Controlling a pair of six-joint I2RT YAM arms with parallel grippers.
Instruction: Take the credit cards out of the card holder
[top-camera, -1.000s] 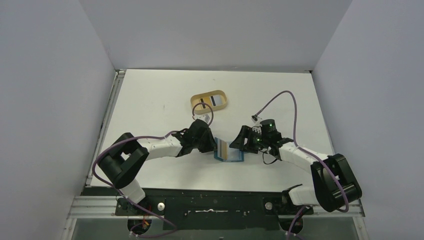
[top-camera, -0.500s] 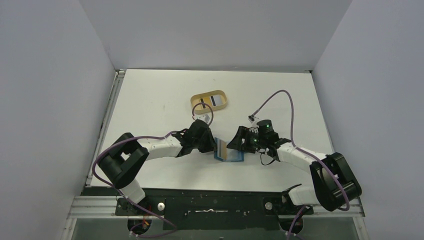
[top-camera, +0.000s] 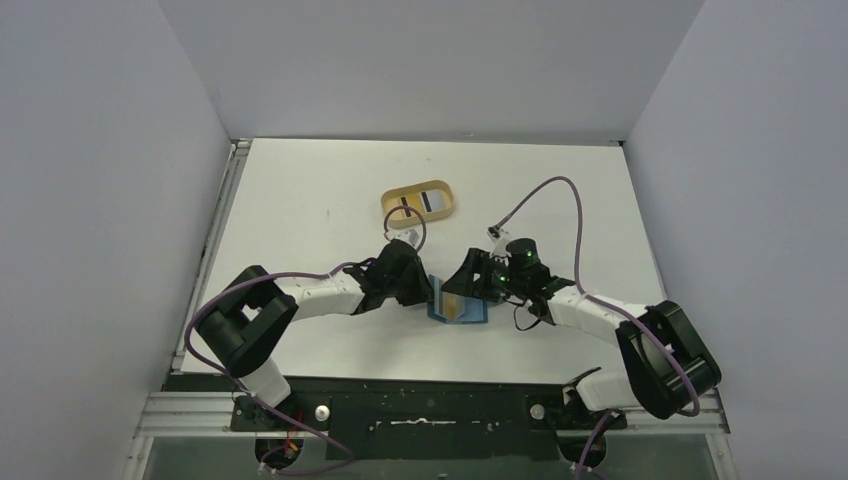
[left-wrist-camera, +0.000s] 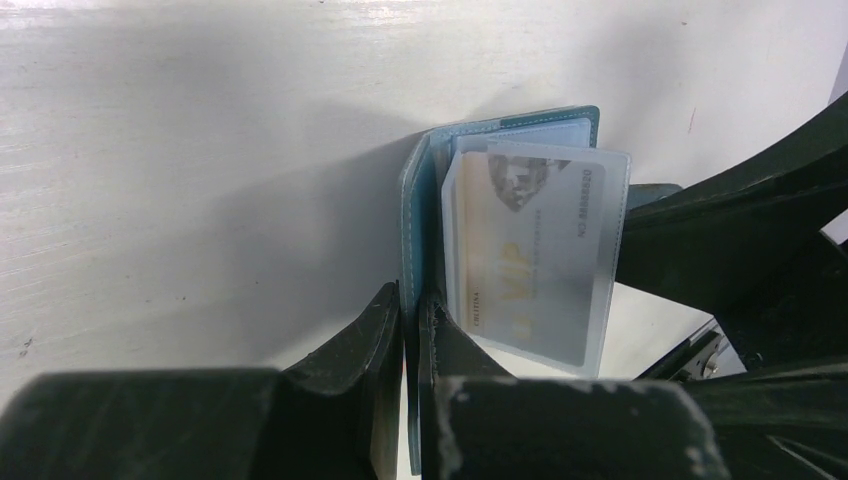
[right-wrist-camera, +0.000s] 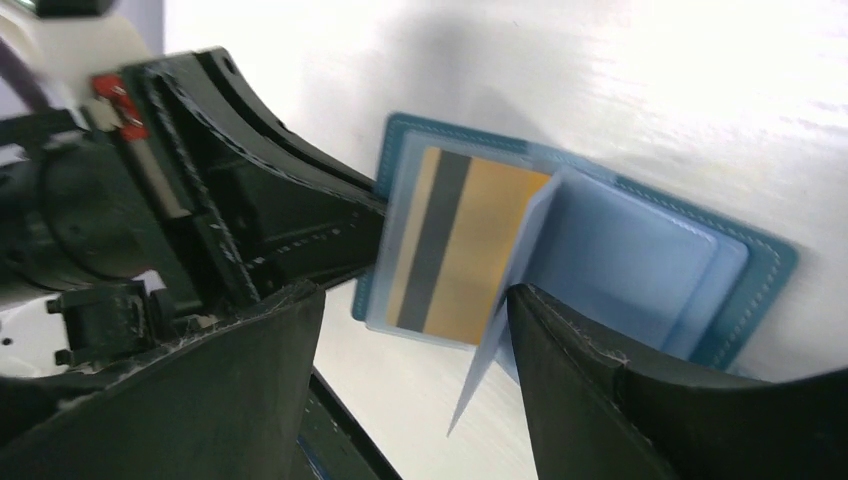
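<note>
My left claw (left-wrist-camera: 411, 310) is pinching the card holder (left-wrist-camera: 416, 190) by the edge of one teal cover, its jaws pressed flat on it with no gap. Just past its fingertips a clear sleeve (left-wrist-camera: 600, 200) is fanning out with a gold credit card (left-wrist-camera: 520, 260) inside. My right claw (right-wrist-camera: 415, 300) is facing it from the other side, gaping wide and gripping nothing. One of its fingers is sitting on each side of that sleeve, and a pale blue leaf is standing up just inside one finger. Whether the finger is touching the leaf I cannot tell.

From above, the two claws are crowding the holder (top-camera: 457, 306) between them, leaving little slack there. Bare desk (top-camera: 560, 200) is lying open beyond both claws. The tan tray (top-camera: 391, 199) is sitting well ahead of the left claw (top-camera: 432, 292).

My own fingers are covering the holder's lower edge in the left wrist view. I am making out "VIP" on the card, but the smaller print is too blurred. The right wrist view is slightly blurred, showing the gold card's dark stripe, the teal cover and the blue sleeves. How many cards the pockets are holding I cannot tell. The tray's contents are too small to read.

The desk is showing white with faint scuffs, and plain grey walls (top-camera: 100, 200) are closing it in on three sides.
</note>
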